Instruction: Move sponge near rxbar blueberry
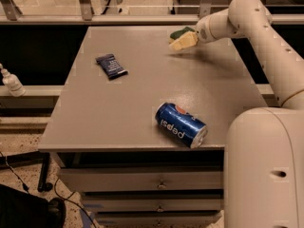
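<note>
Camera view from the front of the tabletop point(142, 96): a blue can point(181, 125) lies on its side close to the near edge, its end tipped toward the robot's white base point(266, 170), which stands just beside it at the tabletop's right corner as seen. Farther back from the can and off to its left, well apart from it, the bar point(111, 66) lies flat in its dark navy wrapper, a little askew. Straight beyond the can, near the far edge, sits the sponge point(181, 32), its green top showing. Only bare grey surface runs between sponge and bar; the can lies nearer than that stretch and off it. Far left of the can, off the tabletop, a small white bottle point(10, 82) stands on a low ledge. Drawers point(161, 184) sit below the can, under the tabletop.

The arm point(259, 30) rises from the base beside the can, bends at the far right, and reaches left with its wrist low over the surface. The end effector point(181, 42) is right at the sponge, on its side toward the can, overlapping it. Whether it is clenched on the sponge or released, I cannot tell.
</note>
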Tool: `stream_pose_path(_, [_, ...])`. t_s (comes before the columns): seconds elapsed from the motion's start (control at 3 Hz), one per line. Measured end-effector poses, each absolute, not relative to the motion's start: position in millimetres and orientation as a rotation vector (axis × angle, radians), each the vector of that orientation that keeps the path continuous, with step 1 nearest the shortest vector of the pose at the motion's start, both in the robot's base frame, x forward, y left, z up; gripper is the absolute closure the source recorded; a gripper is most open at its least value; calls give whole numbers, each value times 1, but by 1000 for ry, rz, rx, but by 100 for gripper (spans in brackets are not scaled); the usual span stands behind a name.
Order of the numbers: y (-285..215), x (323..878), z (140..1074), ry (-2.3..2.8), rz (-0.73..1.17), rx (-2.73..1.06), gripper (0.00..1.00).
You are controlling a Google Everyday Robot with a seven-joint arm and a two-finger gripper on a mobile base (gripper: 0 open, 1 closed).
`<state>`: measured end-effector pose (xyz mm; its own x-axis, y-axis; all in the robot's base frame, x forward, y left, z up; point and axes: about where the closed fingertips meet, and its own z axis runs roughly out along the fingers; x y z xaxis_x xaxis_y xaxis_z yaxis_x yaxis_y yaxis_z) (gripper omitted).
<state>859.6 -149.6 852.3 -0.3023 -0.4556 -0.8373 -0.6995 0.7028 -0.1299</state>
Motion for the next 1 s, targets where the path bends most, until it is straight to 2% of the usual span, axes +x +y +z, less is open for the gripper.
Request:
stream_pose_path(0.33, [-157, 874, 845, 1958, 293, -859, 18])
stream_pose_path(1.0, [-162, 880, 837, 1955, 273, -862, 64])
